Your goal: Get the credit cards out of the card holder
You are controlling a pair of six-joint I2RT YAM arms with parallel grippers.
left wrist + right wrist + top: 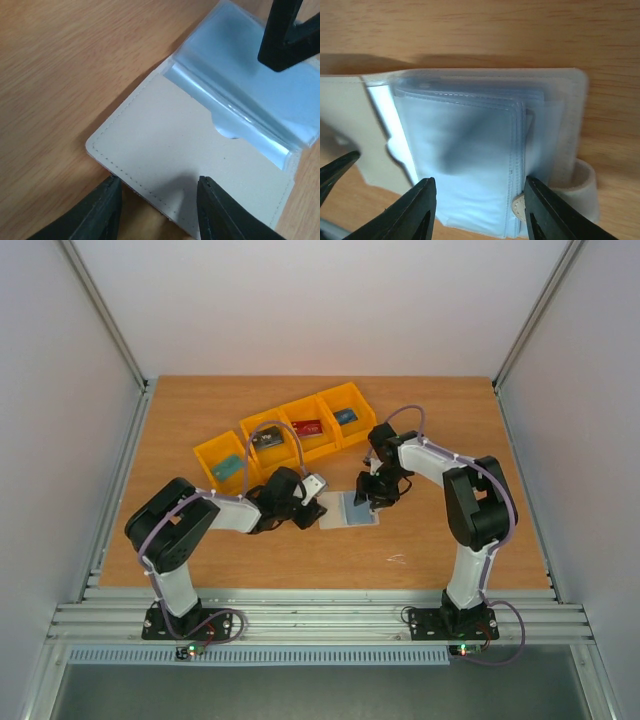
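The wooden desk (200,410) stands between white walls (320,300). The left end effector (157,182) and right end effector (479,181) stand open over the unfolded card holder (350,510).

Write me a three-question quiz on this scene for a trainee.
1. True or false: the card holder lies open on the table.
2. How many yellow bins hold a card?
3. Which card sits in the leftmost bin in the overhead view? A red card, B teal card, C blue card.
Key: 1 true; 2 four; 3 B.
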